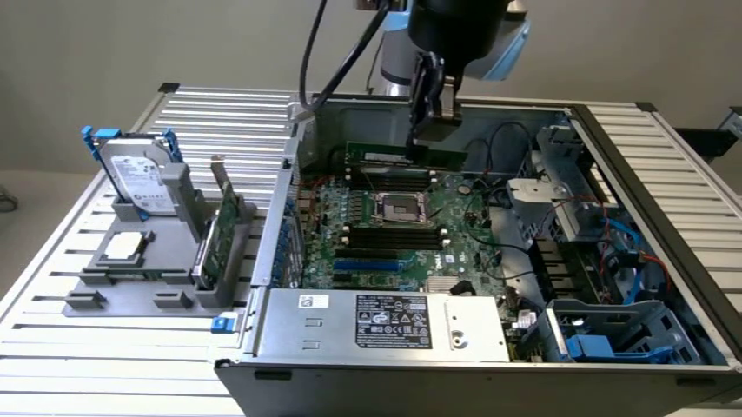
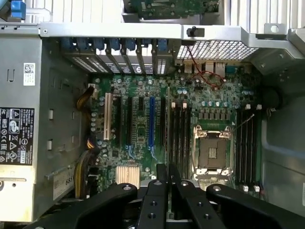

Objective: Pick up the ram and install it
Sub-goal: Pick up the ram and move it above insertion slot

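The ram (image 1: 388,157), a long thin green stick, hangs level above the motherboard (image 1: 383,252) inside the open computer case, with my gripper (image 1: 432,137) shut on its upper edge. It hovers by the memory slots (image 1: 394,181) on the near side of the processor socket (image 1: 402,207), apart from the board. In the wrist view my gripper (image 2: 167,183) points down at the board, and the ram (image 2: 167,124) appears edge-on as a thin line beside the black memory slots (image 2: 178,138). The socket (image 2: 212,152) lies to one side of it.
A grey stand (image 1: 128,287) on the exterior view's left holds a hard drive (image 1: 137,181), a green expansion card (image 1: 222,230) and a small silver processor chip (image 1: 125,248). The power supply (image 1: 383,321) fills the case's front. Drive cages and cables (image 1: 603,252) crowd the exterior view's right.
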Tool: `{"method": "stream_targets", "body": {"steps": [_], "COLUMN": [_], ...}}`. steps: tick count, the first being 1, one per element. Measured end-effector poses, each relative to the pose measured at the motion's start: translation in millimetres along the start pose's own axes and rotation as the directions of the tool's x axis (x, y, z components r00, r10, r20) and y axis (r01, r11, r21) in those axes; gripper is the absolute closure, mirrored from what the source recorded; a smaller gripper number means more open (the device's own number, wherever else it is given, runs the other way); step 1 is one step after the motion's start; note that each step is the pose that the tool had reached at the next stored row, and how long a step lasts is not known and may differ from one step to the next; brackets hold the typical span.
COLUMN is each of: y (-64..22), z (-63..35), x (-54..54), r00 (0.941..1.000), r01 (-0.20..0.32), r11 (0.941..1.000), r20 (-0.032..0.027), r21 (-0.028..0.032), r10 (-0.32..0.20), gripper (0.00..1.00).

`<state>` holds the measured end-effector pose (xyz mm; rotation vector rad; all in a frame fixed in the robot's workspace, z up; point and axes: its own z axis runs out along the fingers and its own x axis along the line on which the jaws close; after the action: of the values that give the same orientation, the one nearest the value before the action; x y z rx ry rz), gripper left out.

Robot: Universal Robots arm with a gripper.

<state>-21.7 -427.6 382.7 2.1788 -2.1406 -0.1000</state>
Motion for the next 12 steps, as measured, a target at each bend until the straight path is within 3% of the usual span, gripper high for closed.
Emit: {"method": "stream_targets", "body": {"steps": [4, 12], "y": [-5.4, -6.6], "z": [2.5, 9.3], "x": [-7.6, -23.3], "r00": [1.0, 1.0], "r01": [0.0, 0.0], "r11": [1.0, 0.9998], "r20": [0.0, -0.002], "r21": [0.0027, 0.0193], "r10": [0.0, 0.001], "gripper": [0.87, 0.87]}}
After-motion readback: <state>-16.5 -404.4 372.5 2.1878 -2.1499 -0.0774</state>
